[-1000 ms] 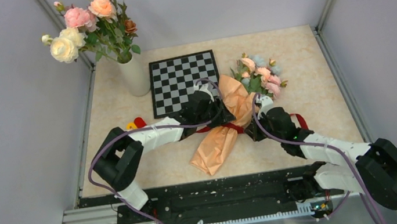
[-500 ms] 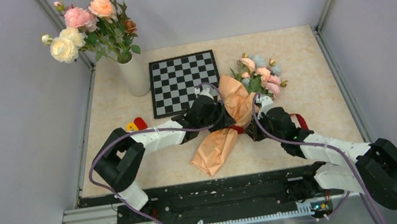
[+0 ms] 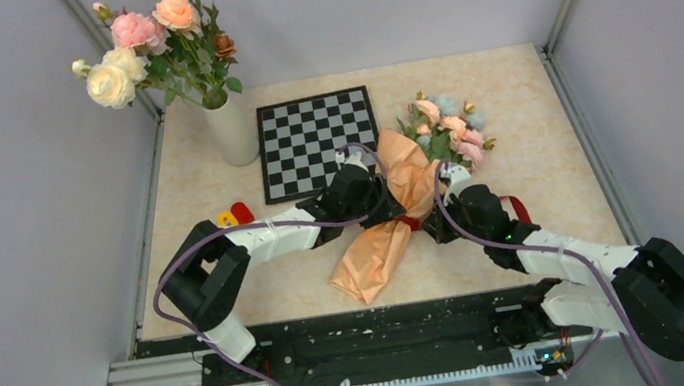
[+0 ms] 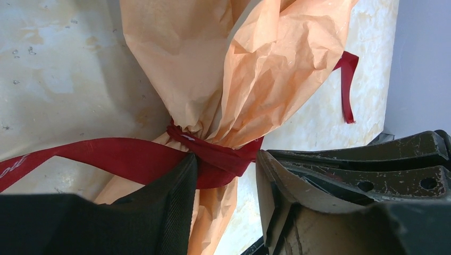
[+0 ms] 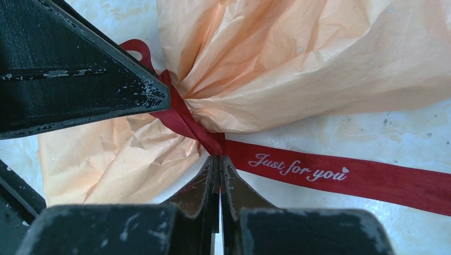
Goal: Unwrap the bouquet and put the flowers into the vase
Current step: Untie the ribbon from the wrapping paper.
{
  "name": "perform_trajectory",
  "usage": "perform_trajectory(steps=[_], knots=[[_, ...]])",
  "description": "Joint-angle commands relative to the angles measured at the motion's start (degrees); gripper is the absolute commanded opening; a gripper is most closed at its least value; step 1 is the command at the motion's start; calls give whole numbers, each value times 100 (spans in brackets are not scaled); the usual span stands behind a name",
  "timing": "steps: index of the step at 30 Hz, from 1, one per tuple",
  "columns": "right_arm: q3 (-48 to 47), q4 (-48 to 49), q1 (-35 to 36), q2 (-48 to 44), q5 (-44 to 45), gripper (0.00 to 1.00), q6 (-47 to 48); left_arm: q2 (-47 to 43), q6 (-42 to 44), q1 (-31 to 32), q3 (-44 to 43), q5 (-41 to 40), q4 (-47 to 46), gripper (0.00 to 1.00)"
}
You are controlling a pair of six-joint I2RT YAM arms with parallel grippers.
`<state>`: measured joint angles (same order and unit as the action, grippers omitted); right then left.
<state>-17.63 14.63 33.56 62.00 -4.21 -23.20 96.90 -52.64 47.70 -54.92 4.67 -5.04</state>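
Both grippers at the tied waist of the bouquet (image 3: pixel 392 216).
My left gripper (image 4: pixel 226 159) is spread, with the dark red ribbon (image 4: pixel 213 154) knot between its fingers. My right gripper (image 5: pixel 217 159) is pressed together, tips against the ribbon by the knot; I cannot tell if it pinches. The flowers (image 3: pixel 450 127) lie just beyond the right gripper. The vase (image 3: pixel 230 128) stands well off to my left gripper's left.
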Motion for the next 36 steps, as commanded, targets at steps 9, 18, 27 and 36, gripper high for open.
perform_trajectory(steps=[9, 18, 27, 36], knots=[[-24, 323, -51, 71, -11, 0, -5, 86, -65, 41, -78, 46, -165, 39], [-21, 182, -50, -49, 71, 0, 8, 74, -29, 29, -81, -72, -154, 21], [-8, -99, -51, -210, 284, 0, -25, -60, 52, -25, -7, -214, -243, 20], [-13, -395, -51, -294, 359, 0, -59, -87, 13, -92, 48, -184, -467, 23]])
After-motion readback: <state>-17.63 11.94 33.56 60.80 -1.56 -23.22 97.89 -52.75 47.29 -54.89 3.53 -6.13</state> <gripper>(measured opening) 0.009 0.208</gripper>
